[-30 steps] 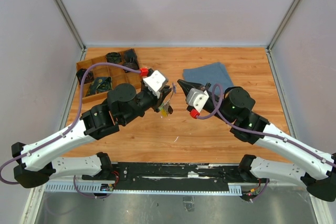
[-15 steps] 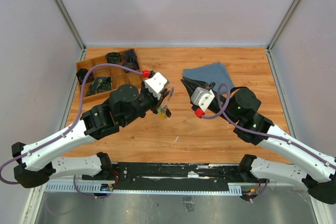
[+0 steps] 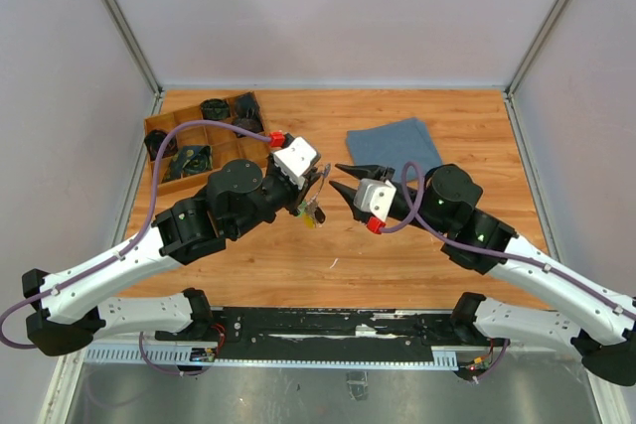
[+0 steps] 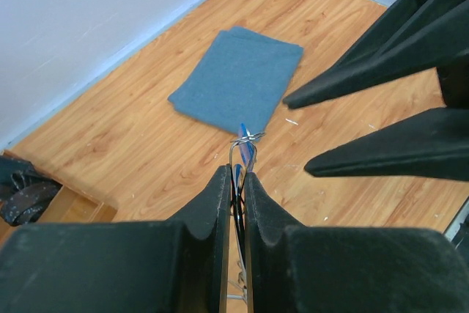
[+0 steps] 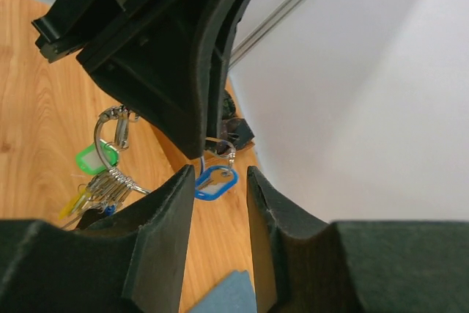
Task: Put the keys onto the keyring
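My left gripper is shut on the thin silver keyring and holds it above the table. A bunch of keys with yellow and green heads hangs below it. The ring's wire end pokes out past the left fingertips with a bright blue-headed key on it. In the right wrist view that blue key hangs from the wire just ahead of my right gripper, in line with its gap, beside the bunch. My right gripper is open and empty. The duller blue-grey key cannot be told apart.
A folded blue cloth lies behind the right gripper, also in the left wrist view. A wooden compartment tray with dark items stands at the back left. The enclosure walls surround the wooden table.
My right gripper has turned and come a little nearer, toward the left gripper, and its fingers now show spread apart at the ring's end. The left gripper holds the ring nearly still.
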`<state>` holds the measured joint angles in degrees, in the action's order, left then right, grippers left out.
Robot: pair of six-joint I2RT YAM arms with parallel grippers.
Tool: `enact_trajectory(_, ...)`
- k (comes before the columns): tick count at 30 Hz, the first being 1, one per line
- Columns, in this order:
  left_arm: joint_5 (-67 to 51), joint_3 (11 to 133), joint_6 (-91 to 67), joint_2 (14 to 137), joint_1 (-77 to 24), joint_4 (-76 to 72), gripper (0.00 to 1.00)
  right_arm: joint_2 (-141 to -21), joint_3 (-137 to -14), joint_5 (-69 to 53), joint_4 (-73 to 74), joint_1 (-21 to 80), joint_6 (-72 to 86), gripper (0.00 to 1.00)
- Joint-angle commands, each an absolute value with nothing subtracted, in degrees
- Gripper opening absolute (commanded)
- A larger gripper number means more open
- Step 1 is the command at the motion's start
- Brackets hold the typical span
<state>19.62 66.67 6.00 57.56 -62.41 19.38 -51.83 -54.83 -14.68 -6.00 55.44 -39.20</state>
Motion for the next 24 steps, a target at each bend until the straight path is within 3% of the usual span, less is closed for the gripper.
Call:
enact_trajectory(1, 18.5, 67.0, 6.3, 56.8, -62.9, 16.4, 0.01, -53.5, -57.7, -16.2, -2.9, 54.7, -39.3, 0.35)
enact_trajectory(24, 16.9, 67.1, 7.1, 57.3, -62.9, 16.7, 0.01, -56.1, -58.7, -11.7, -5.2, 54.7, -41.4, 0.13)
